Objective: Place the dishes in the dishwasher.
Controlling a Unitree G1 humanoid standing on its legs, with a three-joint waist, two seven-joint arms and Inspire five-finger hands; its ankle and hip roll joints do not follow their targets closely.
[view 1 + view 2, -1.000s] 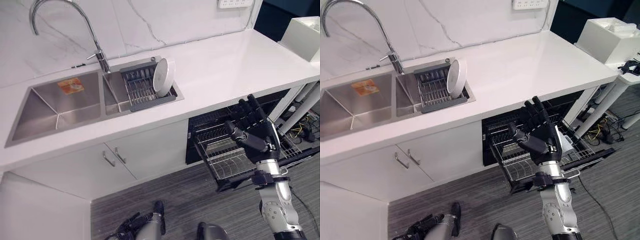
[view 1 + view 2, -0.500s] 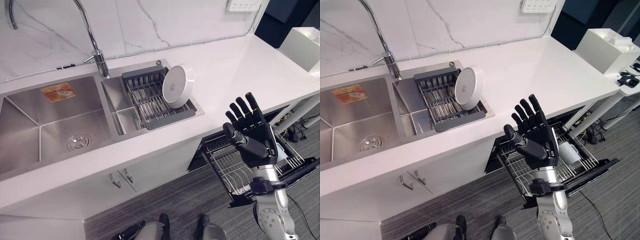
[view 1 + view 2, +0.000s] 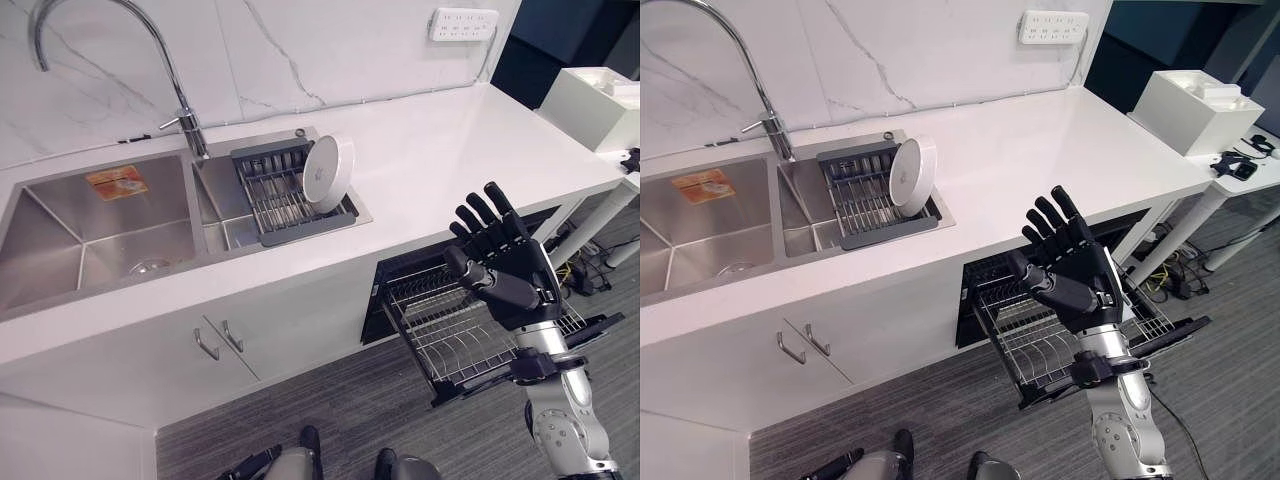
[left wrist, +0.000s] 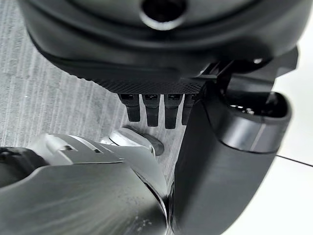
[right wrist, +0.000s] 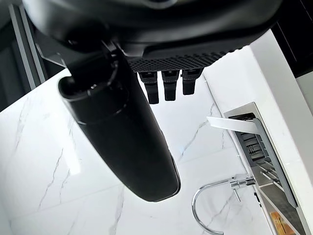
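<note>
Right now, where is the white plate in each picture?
Left eye view: the white plate stands on edge in the drying rack, right of the tap.
Right eye view: same spot, upper middle.
Left wrist view: not there.
Right wrist view: not there, though the tap and rack show.

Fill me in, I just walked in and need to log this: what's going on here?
The robot is loading a dishwasher. One round white dish stands on edge in the grey drying rack over the steel sink. The dishwasher's wire rack is pulled out below the white counter. The right hand is raised, open and empty. The left hand hangs low, holding nothing.
</note>
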